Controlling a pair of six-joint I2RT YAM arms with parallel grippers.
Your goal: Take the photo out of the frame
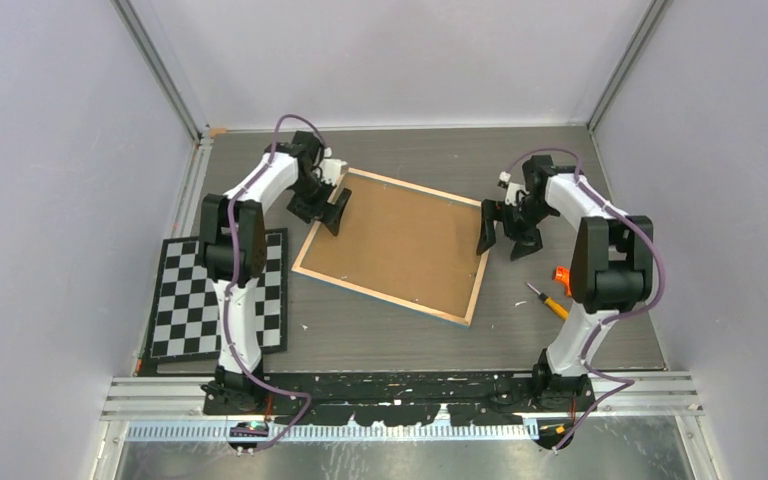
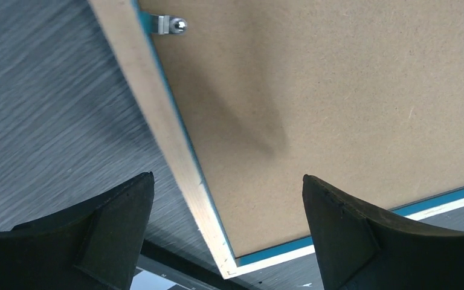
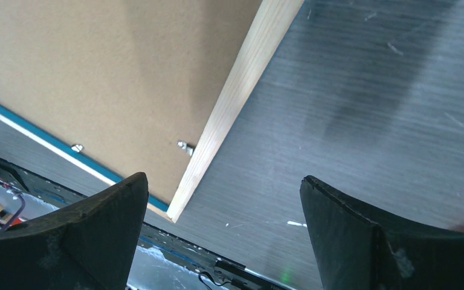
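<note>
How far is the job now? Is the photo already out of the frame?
Done: the frame lies face down, back board up. In hand: the left gripper and right gripper, both open, hover at its opposite edges, holding nothing. Left: the tabs seem unturned and the board is on; the photo is hidden, so all removal remains.

Frame (image 1: 392, 245): we see only its fibreboard back; the front face lies against the table (image 1: 560, 160). The left wrist view cuts it off at top and right, the right wrist view at top and left.
Tabs (image 3: 185, 147): too small for us to tell in the top view.
Checkerboard (image 1: 185, 300): partly under the left arm (image 1: 232, 300).
Orange thing (image 1: 560, 274) by the right arm (image 1: 600, 265): partly hidden; we cannot name it.
</note>
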